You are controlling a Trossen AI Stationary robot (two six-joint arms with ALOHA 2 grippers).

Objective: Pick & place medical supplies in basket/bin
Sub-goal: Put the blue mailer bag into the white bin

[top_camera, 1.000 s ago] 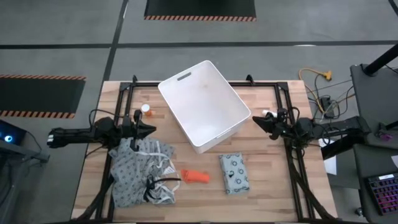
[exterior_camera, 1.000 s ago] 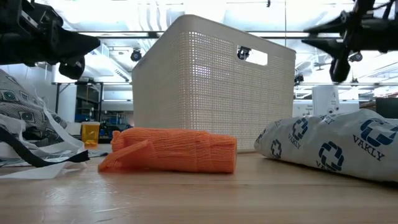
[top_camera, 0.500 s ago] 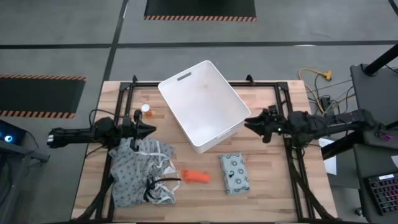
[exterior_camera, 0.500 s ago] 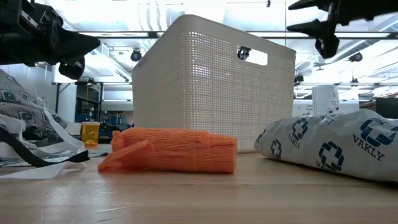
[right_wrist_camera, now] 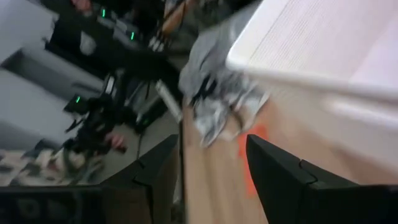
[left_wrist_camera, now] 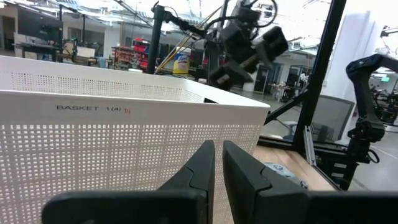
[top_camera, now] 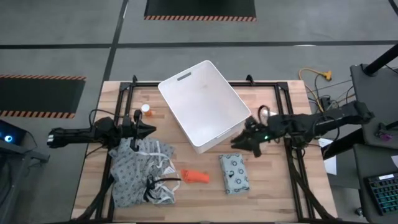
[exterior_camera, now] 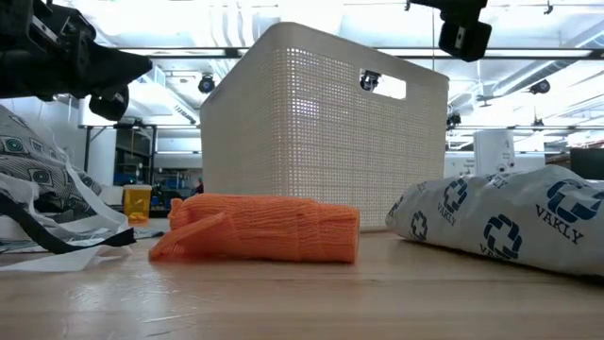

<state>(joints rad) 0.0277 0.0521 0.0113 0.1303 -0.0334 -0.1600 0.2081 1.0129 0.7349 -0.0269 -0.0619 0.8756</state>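
Now right gripper [top_camera: 239,142] spread empty, poised above pale blue-grey dotted packet [top_camera: 234,173] lying just below-ahead, likely for pickup; large white perforated plastic basket [top_camera: 203,104] beside; left gripper [top_camera: 149,129] nearly closed, idle.

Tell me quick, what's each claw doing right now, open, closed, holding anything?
Left gripper: shut, holding nothing, by the white basket.
Right gripper: open, empty, above the table between the basket and the blue-grey packet.
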